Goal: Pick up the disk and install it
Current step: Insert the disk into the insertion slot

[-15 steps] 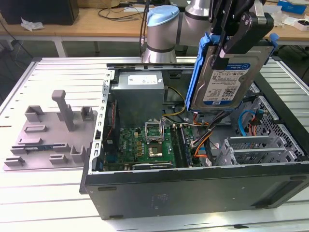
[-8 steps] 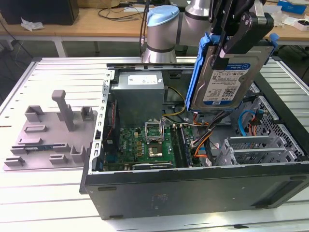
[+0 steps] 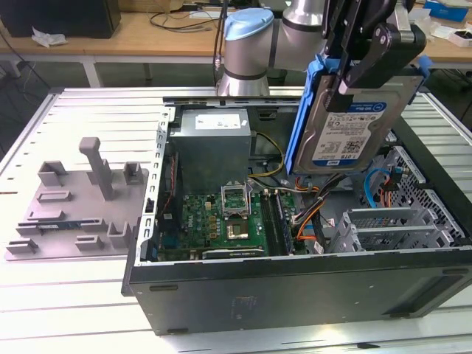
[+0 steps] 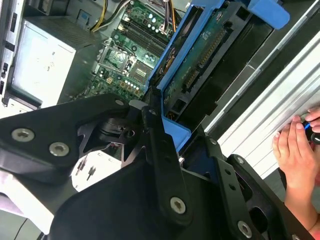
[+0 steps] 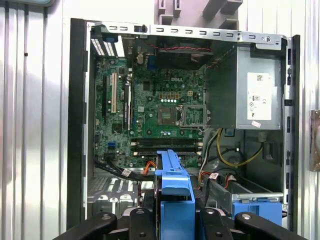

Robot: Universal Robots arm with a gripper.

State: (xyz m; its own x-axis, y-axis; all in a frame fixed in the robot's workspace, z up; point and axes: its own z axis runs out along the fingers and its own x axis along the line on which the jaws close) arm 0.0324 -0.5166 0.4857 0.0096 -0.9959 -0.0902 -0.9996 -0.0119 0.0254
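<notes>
The disk [image 3: 354,125], a silver hard drive with a blue-and-white label in a blue caddy, hangs tilted in the air above the open computer case [image 3: 295,284], over its right half in the exterior view. My gripper [image 3: 365,59] holds its upper edge, with the black fingers clamping both faces. In the second wrist view the disk [image 4: 200,65] shows its green circuit-board side, held between my fingers [image 4: 160,145]. The first wrist view looks down the caddy's blue edge [image 5: 175,195] into the case.
Inside the case lie the motherboard [image 3: 221,221], the grey power supply [image 3: 210,140], loose cables [image 3: 310,206] and a metal drive cage [image 3: 424,214] with a blue bracket [image 5: 255,210]. A grey fixture tray [image 3: 74,206] sits at the exterior view's left. A person's hand [image 4: 295,150] rests beside the case.
</notes>
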